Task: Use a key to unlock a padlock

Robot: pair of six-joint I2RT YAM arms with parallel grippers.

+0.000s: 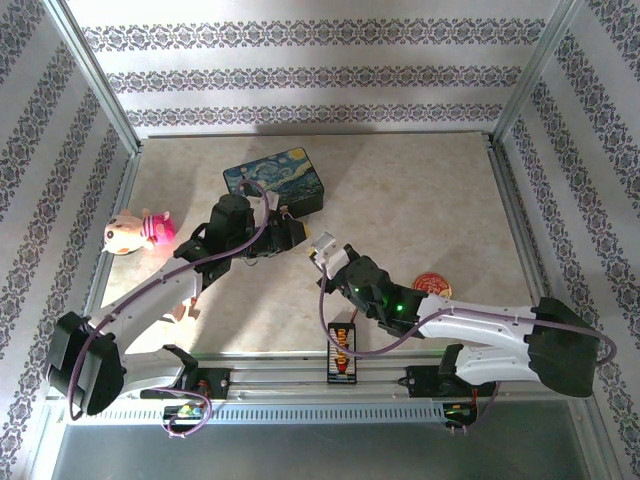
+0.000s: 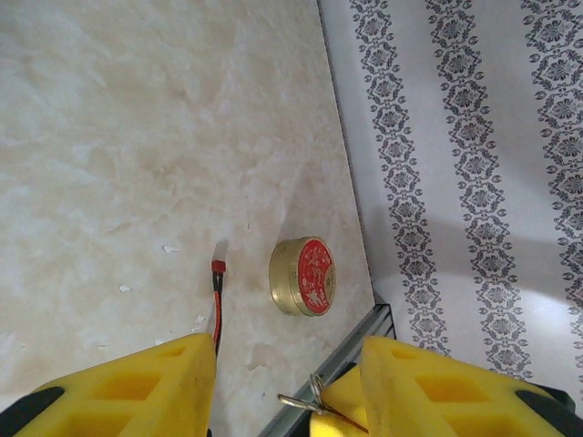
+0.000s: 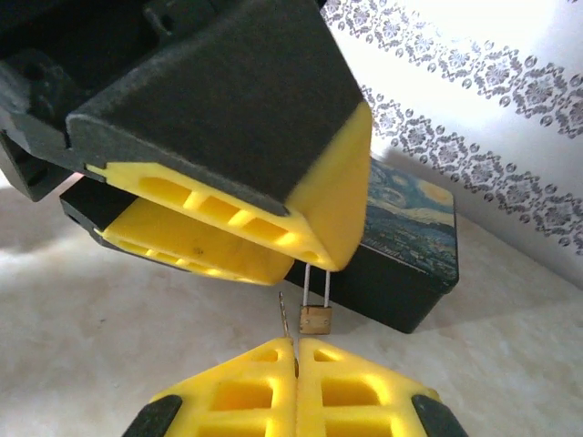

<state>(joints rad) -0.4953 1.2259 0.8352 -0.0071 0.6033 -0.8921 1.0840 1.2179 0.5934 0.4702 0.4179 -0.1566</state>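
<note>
The right gripper is clenched on the key: its two yellow pads are pressed together, and the thin blade stands out of the seam between them, with its long axis toward 12 o'clock in the right wrist view. The padlock hangs just beside this blade, at about 3 o'clock from its tip, apart from it but very near. The padlock's long axis is also upright. The silver shackle goes up to 12 o'clock and the brass body is under it, so the bottom face looks toward 6 o'clock, down at the right gripper. The shackle disappears at the tip of the left gripper, which comes in from 11 o'clock. In the left wrist view its jaws stand apart, with the table visible between them, and the shackle lies against one pad. It is probably hooked or leaning there, not pinched, but I cannot tell this surely. Behind the padlock, at 2 o'clock, is the dark-blue box. In my judgement the key is beside the body and not under it, so the blade must first go back toward 6 o'clock, then over toward 3 o'clock, before it rises. The right arm is the nearer one for this.
</note>
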